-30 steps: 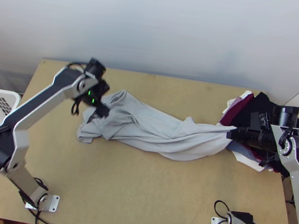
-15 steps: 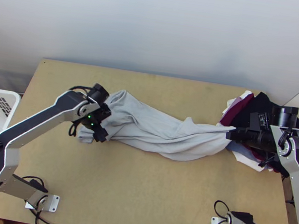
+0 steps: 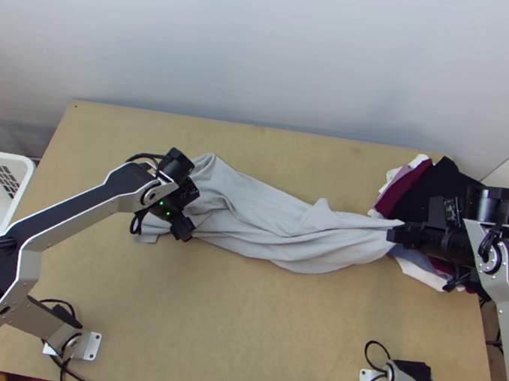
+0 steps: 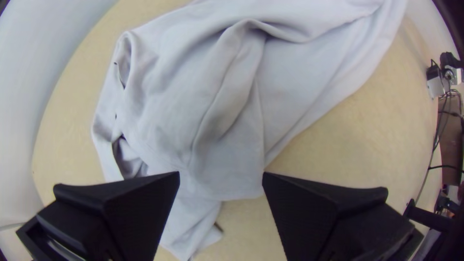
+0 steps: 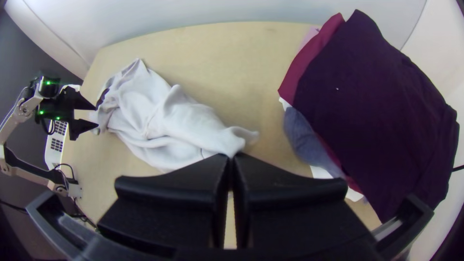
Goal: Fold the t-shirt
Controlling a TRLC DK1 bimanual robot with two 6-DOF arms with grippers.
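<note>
At the far left, a white basket stands by the edge of the light wooden bench, and to the right of it the left hand is over the near side of the t-shirt's bunched end, its fingers spread wide with nothing gripped between them. The grey t-shirt lies rumpled in a long, loose bundle across the middle, narrowing rightward to the end pinched in the closed fingers of the right hand, beside a pile of dark, maroon, blue and white clothes.
</note>
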